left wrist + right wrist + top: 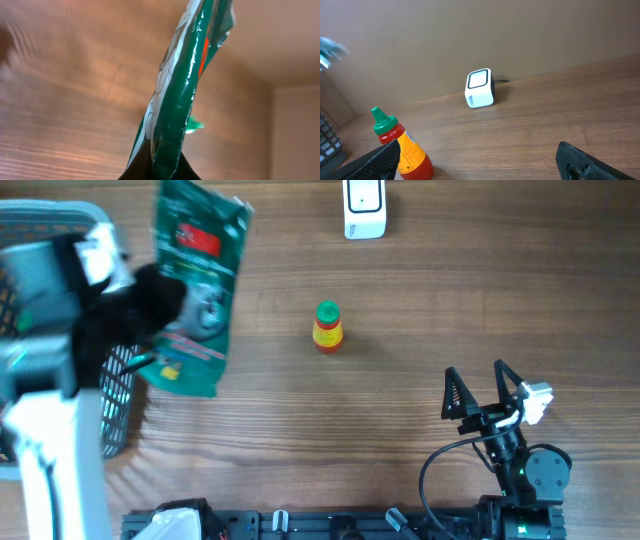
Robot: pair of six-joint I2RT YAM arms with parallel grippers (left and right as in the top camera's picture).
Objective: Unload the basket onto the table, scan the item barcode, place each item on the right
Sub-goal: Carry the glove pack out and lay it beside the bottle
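Table (420, 270) is plain wood and takes up most of the overhead view. Next biggest is the left arm (45, 360), so close under the camera that it's a blurry white and grey lump. It covers a good chunk of the wire basket (118, 405) at the left edge, and the frame cuts off the rest of it.

The item is a green pouch (195, 270), far left, sticking out from the arm toward the far side. The left gripper (165, 305) is clamped onto its near half. In the left wrist view you only get the pouch edge-on (175, 100), with the dark fingers (135, 172) squeezed together around its bottom. The print is a smear of red and white, and I can't find a barcode on any side that shows.

The right gripper (476, 375) sits near right with its fingers spread wide, nothing between them. Only the finger ends (375, 162) poke into the bottom corners of its own camera.

The white scanner (364, 208) stands at the far edge, clipped by the top of the overhead frame, well right of the pouch. A small sauce bottle (327, 326) with a green cap stands upright mid-table, roughly between the scanner and the right gripper. The right wrist view crops at most its base.
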